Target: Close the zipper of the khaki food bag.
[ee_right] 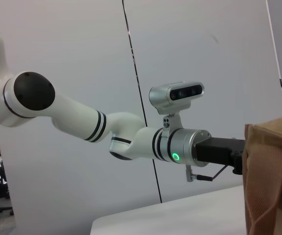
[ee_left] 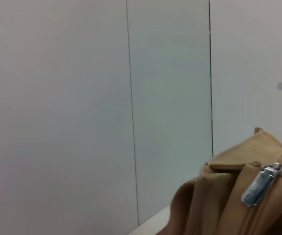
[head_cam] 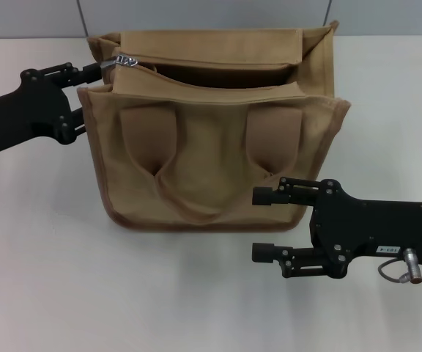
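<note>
The khaki food bag [head_cam: 211, 147] stands upright mid-table with its top gaping open. The zipper's silver slider and pull tab [head_cam: 125, 60] sit at the bag's left end; they also show in the left wrist view [ee_left: 258, 188] on the bag's corner [ee_left: 219, 205]. My left gripper [head_cam: 90, 95] is open at the bag's upper left corner, its upper finger [head_cam: 86, 72] next to the pull tab. My right gripper [head_cam: 260, 224] is open and empty by the bag's lower right front corner. The right wrist view shows the bag's edge [ee_right: 273, 181] and my left arm [ee_right: 180, 142] beyond it.
The bag stands on a white table [head_cam: 123, 293]. A grey panelled wall [head_cam: 35, 18] runs behind it. Two strap handles [head_cam: 196, 198] hang down the bag's front.
</note>
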